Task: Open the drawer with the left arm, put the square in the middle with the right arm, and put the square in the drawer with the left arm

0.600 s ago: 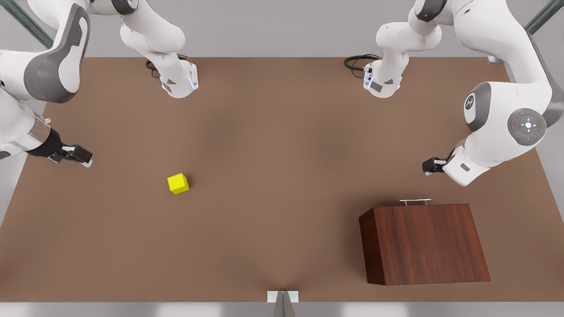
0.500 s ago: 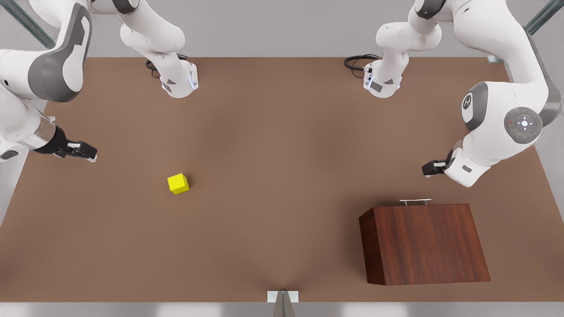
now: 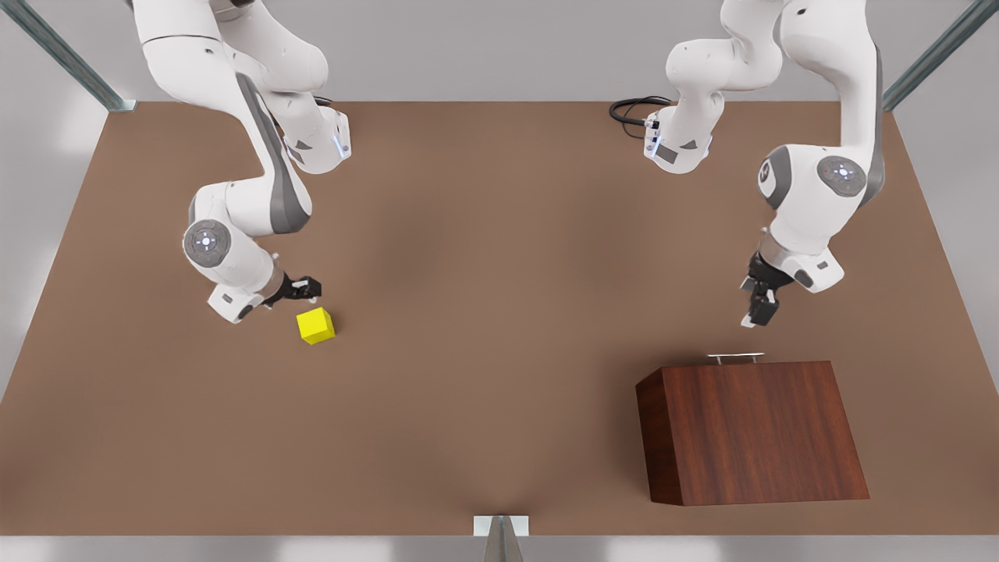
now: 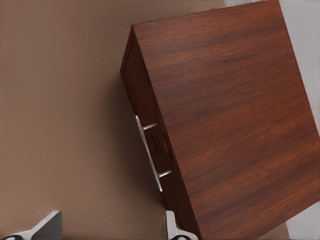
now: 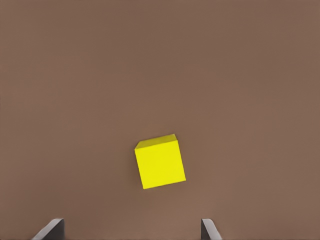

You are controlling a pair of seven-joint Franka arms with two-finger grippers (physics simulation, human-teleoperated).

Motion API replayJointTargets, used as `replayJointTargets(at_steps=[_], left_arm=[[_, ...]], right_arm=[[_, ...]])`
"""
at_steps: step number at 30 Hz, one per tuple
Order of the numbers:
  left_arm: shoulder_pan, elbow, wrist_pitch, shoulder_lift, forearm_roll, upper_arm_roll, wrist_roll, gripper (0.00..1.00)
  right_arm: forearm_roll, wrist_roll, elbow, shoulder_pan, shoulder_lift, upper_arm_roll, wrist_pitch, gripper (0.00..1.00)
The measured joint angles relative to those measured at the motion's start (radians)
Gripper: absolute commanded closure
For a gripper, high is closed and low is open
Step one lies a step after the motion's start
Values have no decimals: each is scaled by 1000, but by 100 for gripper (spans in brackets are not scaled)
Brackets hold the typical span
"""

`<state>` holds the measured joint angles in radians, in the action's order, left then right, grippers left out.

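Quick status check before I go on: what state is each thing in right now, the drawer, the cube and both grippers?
Drawer: shut, handle untouched.
Yellow cube: resting on the table, not gripped.
Left gripper: fingers open, hanging just short of the handle.
Right gripper: fingers open, still well above the cube, not around it.

Left end effector (image 3: 755,309) and right end effector (image 3: 306,290) both well above the table, fingers spread apart.
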<state>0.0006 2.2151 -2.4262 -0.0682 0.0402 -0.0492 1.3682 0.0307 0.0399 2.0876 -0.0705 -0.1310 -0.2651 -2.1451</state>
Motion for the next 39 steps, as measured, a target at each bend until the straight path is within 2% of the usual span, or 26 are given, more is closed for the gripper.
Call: replayJointTargets(at_steps=[2,5,8,17,31,33,34,35,39], left_arm=[[9,0,-14,22,29,0,59,0],[-10,8,-58,55,50,0,68,0],[-31,44,-139,86,60,0,68,0],[-7,36,-248,191,65,3,66,0],[-6,27,-299,256,59,38,63,0],[-7,15,-300,272,58,38,63,0],[-7,16,-300,275,58,38,63,0],[-7,15,-300,278,58,38,63,0],[-7,14,-300,294,58,38,63,0]], right_arm=[[0,-4,18,37,-32,-3,-45,0],[3,-5,121,16,-62,-2,-212,0],[5,-3,128,17,-111,1,-258,0],[37,-46,100,10,-224,63,-343,0],[63,-52,127,21,-305,67,-448,2],[63,-51,131,21,-307,67,-458,12],[63,-51,131,21,-306,67,-457,21],[63,-52,131,21,-306,67,-457,41],[63,-56,129,21,-307,74,-454,44]])
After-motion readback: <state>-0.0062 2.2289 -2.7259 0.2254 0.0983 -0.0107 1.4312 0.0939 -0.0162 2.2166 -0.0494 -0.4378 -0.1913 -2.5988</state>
